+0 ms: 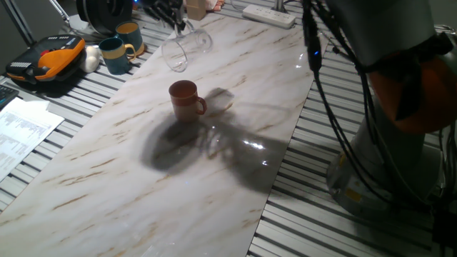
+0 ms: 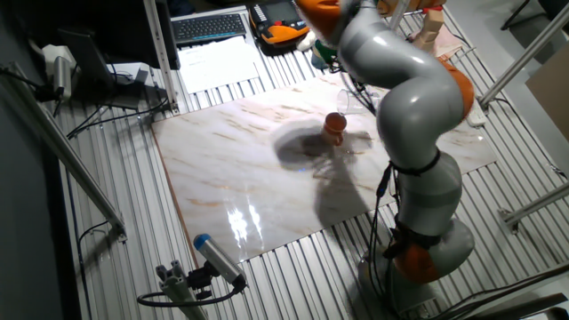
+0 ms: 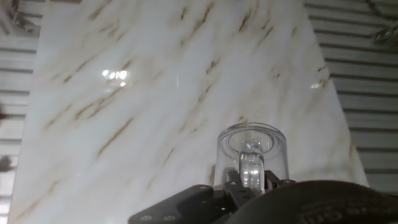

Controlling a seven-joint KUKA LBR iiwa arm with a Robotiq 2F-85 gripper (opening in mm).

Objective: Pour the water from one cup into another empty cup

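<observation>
Gripper [image 1: 175,25]: closed on the handle of the glass mug [image 1: 184,48], near the top of one fixed view, just left of centre; the mug hangs in the air, tipped well over.
Grip seen from the hand view: the clear loop handle [image 3: 251,167] sits low in the frame, right of centre, pinched at the dark hand; the fingers themselves are mostly hidden.
Glass mug in the hand view: round body [image 3: 252,149] pointing away from the camera over the marble board [image 3: 155,93].
Water: too clear to pick out in any view; whether any is left in the mug cannot be told.
Orange mug [image 1: 186,99]: upright on the marble, centre-left of one fixed view, below the glass mug and apart from it; in the other fixed view it shows as a small orange spot [image 2: 334,124] just right of centre.
Handling, glass mug: likely rigid, smooth and slippery, heavy at its thick base, and breakable if dropped on the hard board.
Where to hold: the handle looks the sound choice, since the loop stops the mug sliding out while it tilts.
Risk: held by the handle alone, the mug may swing in the grip, so a slow tilt seems wise.
Aim: the orange mug's mouth is narrow, so the glass rim probably needs to sit right over it.
</observation>
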